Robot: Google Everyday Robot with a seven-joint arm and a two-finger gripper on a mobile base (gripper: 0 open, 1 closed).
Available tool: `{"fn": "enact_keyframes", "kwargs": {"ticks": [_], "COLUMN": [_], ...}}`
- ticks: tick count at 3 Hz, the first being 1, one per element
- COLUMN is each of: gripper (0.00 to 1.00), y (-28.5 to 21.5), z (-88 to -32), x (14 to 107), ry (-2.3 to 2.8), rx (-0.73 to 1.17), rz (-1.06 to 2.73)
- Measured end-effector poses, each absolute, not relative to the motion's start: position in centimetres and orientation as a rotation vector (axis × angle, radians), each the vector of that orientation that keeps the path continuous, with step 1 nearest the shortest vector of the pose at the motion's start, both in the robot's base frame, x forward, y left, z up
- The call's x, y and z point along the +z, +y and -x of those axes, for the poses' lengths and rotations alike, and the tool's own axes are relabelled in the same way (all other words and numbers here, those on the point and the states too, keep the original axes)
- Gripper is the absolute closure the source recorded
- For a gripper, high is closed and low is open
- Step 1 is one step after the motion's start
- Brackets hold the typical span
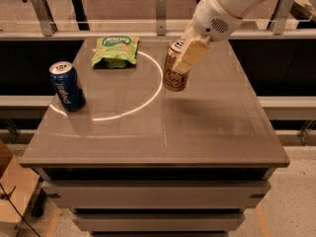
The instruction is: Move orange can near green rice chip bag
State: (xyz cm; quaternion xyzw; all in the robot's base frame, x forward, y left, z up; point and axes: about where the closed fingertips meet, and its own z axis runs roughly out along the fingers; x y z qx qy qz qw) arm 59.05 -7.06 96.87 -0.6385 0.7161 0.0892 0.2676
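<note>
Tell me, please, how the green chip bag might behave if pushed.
The green rice chip bag looks crinkled, so probably floppy and light; lying flat, it would likely slide, not tip. The claw, to its right, grips the orange can.
</note>
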Motion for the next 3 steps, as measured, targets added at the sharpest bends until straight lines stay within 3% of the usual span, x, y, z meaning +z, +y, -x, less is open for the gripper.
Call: {"fn": "enact_keyframes", "kwargs": {"ticks": [3], "gripper": [1.0], "y": [-1.8], "z": [-67.7], "x": [96.0], "ry": [1.959], "rx": [0.263], "rz": [1.503]}}
